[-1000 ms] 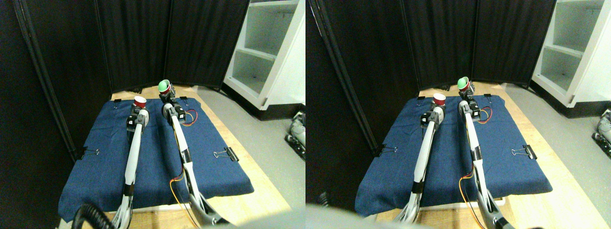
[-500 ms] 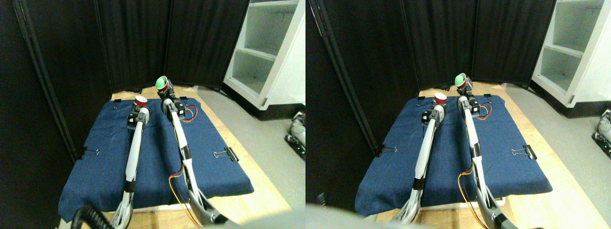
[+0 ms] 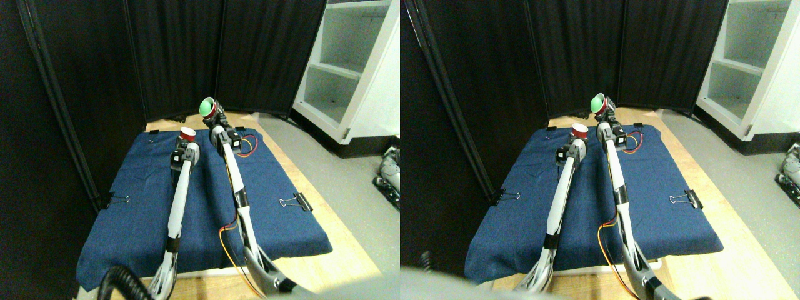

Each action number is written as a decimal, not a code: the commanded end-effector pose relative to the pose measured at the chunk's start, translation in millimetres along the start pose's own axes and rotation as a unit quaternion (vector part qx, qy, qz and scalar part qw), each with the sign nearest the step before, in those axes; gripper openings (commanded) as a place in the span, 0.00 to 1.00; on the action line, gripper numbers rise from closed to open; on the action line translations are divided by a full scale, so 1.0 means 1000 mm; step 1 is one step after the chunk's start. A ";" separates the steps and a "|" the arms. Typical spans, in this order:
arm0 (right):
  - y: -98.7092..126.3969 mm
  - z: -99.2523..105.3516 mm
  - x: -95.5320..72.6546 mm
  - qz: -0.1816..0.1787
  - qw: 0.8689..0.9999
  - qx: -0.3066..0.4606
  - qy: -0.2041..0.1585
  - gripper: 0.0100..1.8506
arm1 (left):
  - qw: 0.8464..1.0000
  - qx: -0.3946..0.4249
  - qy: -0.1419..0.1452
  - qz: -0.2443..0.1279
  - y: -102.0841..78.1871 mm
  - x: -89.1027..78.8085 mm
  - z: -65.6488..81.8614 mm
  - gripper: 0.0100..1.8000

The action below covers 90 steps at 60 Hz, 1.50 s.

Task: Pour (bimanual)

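Hiding tool tips — cups (image 3: pixel 187 133) (both)

Two cups: one red cup (image 3: pixel 187 133) and one green cup (image 3: pixel 207 107), both toward the far edge of the worktop (image 3: pixel 331 206). One blue cloth (image 3: pixel 125 219) covers it. Four binder clips show: one (image 3: pixel 297 202) at the cloth's right edge, one (image 3: pixel 116 200) at its left edge, two at its far edge. One white shelf unit (image 3: pixel 350 69) stands beyond the far right corner.
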<state>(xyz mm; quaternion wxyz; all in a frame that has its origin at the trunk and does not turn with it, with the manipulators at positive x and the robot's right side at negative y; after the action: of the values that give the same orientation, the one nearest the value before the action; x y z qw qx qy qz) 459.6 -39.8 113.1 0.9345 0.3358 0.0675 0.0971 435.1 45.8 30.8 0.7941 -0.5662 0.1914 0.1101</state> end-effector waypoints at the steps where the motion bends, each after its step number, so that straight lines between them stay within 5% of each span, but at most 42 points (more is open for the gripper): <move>1: 0.013 0.002 -0.003 0.013 1.000 -0.018 -0.013 0.17 | 1.000 -0.008 0.004 -0.023 -0.010 -0.003 0.000 0.18; 22: 0.012 -0.006 -0.003 0.026 0.994 -0.106 -0.001 0.17 | 0.999 -0.010 0.020 -0.025 -0.015 -0.008 0.002 0.18; 50: 0.011 -0.006 -0.005 0.005 0.994 -0.111 -0.005 0.17 | 0.999 -0.017 0.040 -0.025 -0.019 -0.016 -0.002 0.18; 90: 0.014 -0.005 -0.005 0.028 0.982 -0.185 -0.010 0.17 | 0.998 -0.032 0.047 -0.017 -0.017 -0.021 -0.004 0.18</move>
<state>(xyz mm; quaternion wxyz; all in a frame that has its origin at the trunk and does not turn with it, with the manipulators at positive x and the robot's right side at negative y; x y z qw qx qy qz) 452.7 -31.4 108.6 0.9783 0.1628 0.0507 0.1181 421.4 40.5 47.3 0.7684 -0.5920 0.2268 0.0881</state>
